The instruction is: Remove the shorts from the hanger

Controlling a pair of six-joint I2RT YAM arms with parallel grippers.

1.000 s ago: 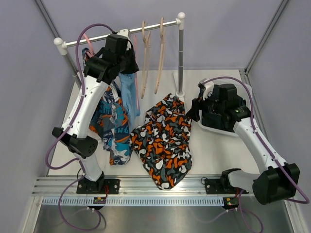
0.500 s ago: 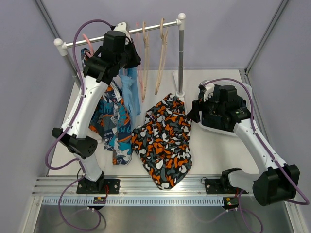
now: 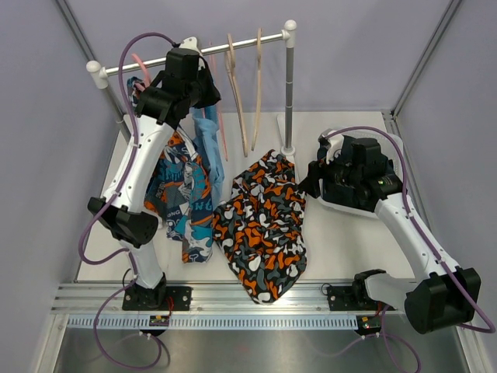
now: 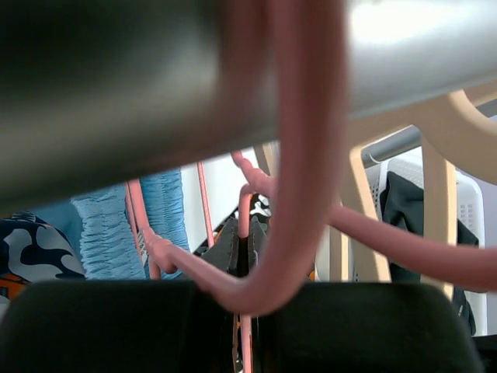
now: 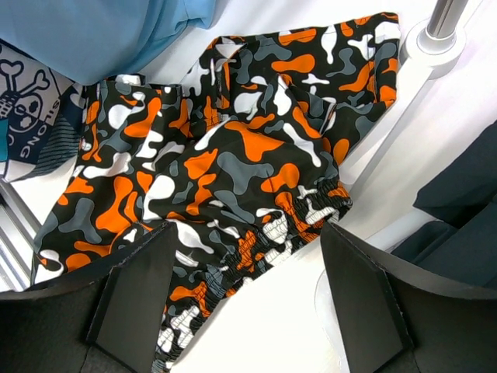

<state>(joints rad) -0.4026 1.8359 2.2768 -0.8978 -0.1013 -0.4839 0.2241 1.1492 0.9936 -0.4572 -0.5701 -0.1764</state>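
Observation:
The pink hanger point(image 3: 218, 116) hangs at the rail point(image 3: 241, 43), and my left gripper point(image 3: 206, 84) is shut on its thin wire point(image 4: 247, 225), just under the rail. A light blue garment point(image 3: 208, 151) hangs below it. The orange, black and white camouflage shorts point(image 3: 260, 225) lie flat on the table. My right gripper point(image 3: 308, 180) hovers open over their elastic waistband point(image 5: 256, 233), its fingers point(image 5: 132, 295) apart with nothing between them. Dark shorts point(image 4: 404, 206) lie in the white basket point(image 3: 397, 146) at the right.
Two bare wooden hangers point(image 3: 247, 93) hang on the rail to the right of the pink one. A teal-blue-orange patterned garment point(image 3: 182, 198) hangs at the left. The rack's upright post point(image 3: 288, 85) and its base point(image 5: 439, 39) stand beside the camouflage shorts.
My left gripper has moved slightly toward the back with the pink hanger, and the hanging garments and wooden hangers have swung. The right arm has barely moved.

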